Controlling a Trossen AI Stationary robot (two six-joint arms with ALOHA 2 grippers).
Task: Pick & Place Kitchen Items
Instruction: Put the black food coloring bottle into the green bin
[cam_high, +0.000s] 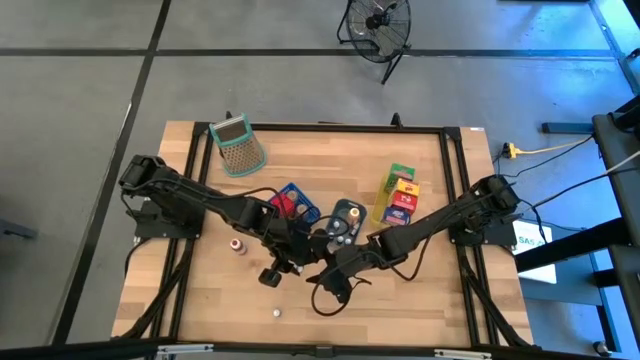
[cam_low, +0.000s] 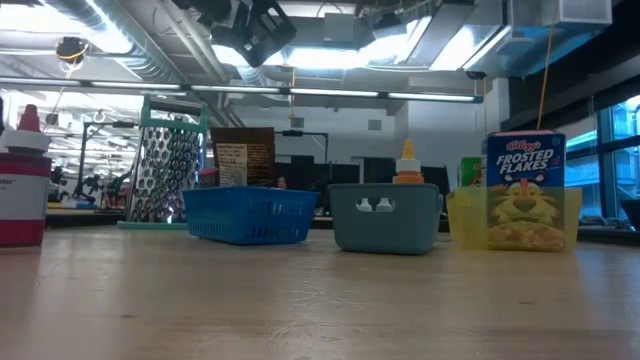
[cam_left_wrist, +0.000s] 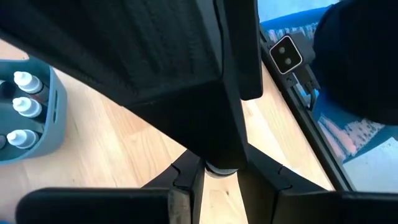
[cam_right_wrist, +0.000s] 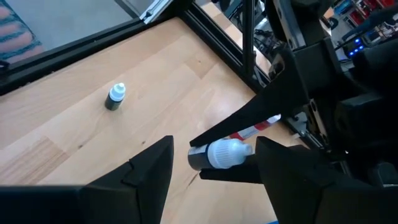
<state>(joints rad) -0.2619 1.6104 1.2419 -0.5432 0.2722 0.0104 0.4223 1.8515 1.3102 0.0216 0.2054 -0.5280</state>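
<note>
The left gripper (cam_right_wrist: 233, 163) is clamped narrowly on a small white-capped bottle (cam_right_wrist: 217, 154), directly between the spread fingers of the right gripper (cam_right_wrist: 211, 168), above the tabletop (cam_right_wrist: 74, 124); another small bottle (cam_right_wrist: 115, 96) lies well apart

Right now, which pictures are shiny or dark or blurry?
Low view: bright ceiling lights glare above the sharp Frosted Flakes box, while the near tabletop looks soft. Left wrist view: a dark, blurred arm fills most of it. High view: blue light washes the floor at the right.
</note>
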